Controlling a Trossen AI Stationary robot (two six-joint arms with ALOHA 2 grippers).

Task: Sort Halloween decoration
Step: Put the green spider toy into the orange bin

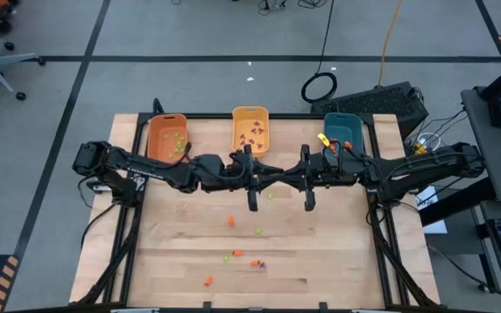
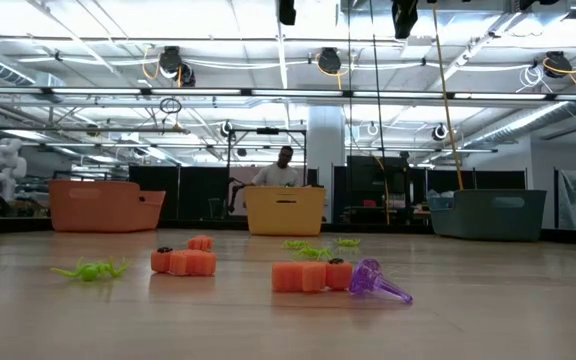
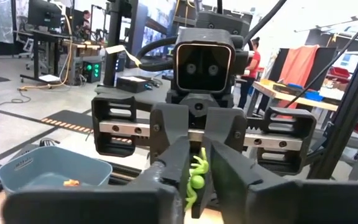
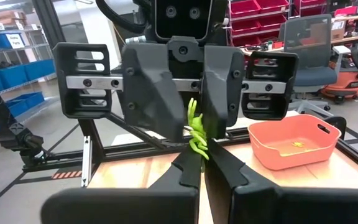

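Both grippers are raised above the table's far middle, in front of the yellow bin (image 1: 250, 129). They face each other level, fingertips meeting. My left gripper (image 1: 276, 179) comes from the left and my right gripper (image 1: 284, 179) from the right. Both are shut on one light green trinket (image 4: 196, 130), which is clear of the table. More trinkets lie on the near half of the table: orange ones (image 2: 183, 262) (image 2: 311, 275), a purple one (image 2: 378, 283) and green ones (image 2: 90, 269) (image 2: 313, 250). My left gripper pinches the green trinket's upper and middle part (image 4: 194, 121) between its two fingers (image 4: 157, 99), coming level from the table's left. The trinket stands roughly upright between them, lifted clear of the table. My right gripper (image 4: 204, 163) comes level from the table's right and pinches the same trinket between its two fingers (image 4: 227, 171). It holds the lower end (image 4: 200, 151), only at the fingertips. In the left wrist view the trinket (image 3: 196, 177) sits in the narrow gap between the fingers.
Three bins stand in a row along the far edge: orange (image 1: 167, 136) with green trinkets, yellow with dark ones, teal (image 1: 344, 130) with orange ones. A black frame (image 1: 381, 217) borders the table. A person (image 2: 283, 170) sits beyond the far edge.
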